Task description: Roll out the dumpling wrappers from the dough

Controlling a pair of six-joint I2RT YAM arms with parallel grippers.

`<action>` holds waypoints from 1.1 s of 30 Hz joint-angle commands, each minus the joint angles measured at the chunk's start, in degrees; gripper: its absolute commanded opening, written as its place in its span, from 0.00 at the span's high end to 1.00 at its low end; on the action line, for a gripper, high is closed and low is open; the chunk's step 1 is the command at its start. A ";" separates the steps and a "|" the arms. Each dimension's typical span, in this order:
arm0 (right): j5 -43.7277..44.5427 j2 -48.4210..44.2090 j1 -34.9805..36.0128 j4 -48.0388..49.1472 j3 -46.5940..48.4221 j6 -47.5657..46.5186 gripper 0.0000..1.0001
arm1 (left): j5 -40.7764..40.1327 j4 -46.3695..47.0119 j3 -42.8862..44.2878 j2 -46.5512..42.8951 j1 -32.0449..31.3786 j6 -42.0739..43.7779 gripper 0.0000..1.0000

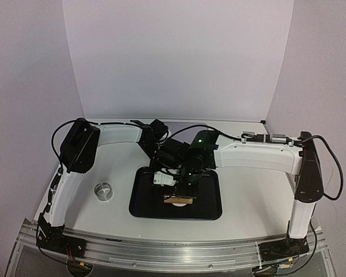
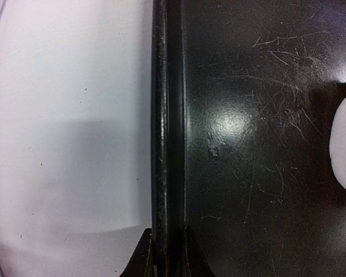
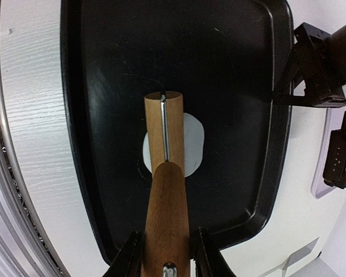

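White table (image 1: 251, 202) (lilac walls (image 1: 179, 57) behind) bears black tray (image 1: 212, 193) holding dough (image 3: 194, 138).

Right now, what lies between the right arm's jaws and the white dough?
A wooden rolling pin: handle in those jaws, roller over the dough, shown by the right wrist view.

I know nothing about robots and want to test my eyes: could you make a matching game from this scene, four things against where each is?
Things:
1 left gripper
2 right gripper
3 dough
4 metal ring

Places:
A on the table, beside the tray
B holding the roller
C clamped on the tray rim
D in the tray, under the roller

Pairs: 1-C, 2-B, 3-D, 4-A
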 commanded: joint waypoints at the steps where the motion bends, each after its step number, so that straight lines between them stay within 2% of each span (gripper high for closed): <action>1: 2.14 10.62 -2.92 -1.15 -1.96 1.90 1.00 | -7.22 1.51 -3.37 0.47 -1.56 5.03 1.00; 4: 9.17 9.98 1.33 -1.93 -4.52 0.73 1.00 | -6.72 1.45 -2.92 0.56 -1.40 3.81 1.00; 10: 8.73 4.40 8.53 -0.17 -15.75 5.00 1.00 | -7.71 1.88 -2.92 0.97 -0.83 3.50 1.00; 13: 9.89 5.59 8.60 0.44 -15.62 3.94 1.00 | -7.80 1.88 -2.75 1.14 -0.89 3.75 1.00; 17: 11.11 8.97 7.47 1.01 -10.53 0.93 1.00 | -7.77 1.71 -2.73 1.06 -1.06 3.97 1.00; 22: 9.93 7.66 4.14 1.61 -4.06 2.79 1.00 | -7.21 1.03 -3.11 0.90 -1.35 4.10 1.00; 25: 10.27 5.73 6.00 1.67 -8.56 2.96 1.00 | -7.05 1.00 -3.02 0.88 -1.33 4.19 1.00; 29: 7.96 2.92 11.93 1.90 -17.15 6.04 1.00 | -7.27 1.08 -2.97 0.72 -1.12 4.61 1.00; 33: 7.05 1.69 12.56 2.05 -19.18 9.27 1.00 | -7.62 1.06 -3.18 0.97 -1.03 5.01 1.00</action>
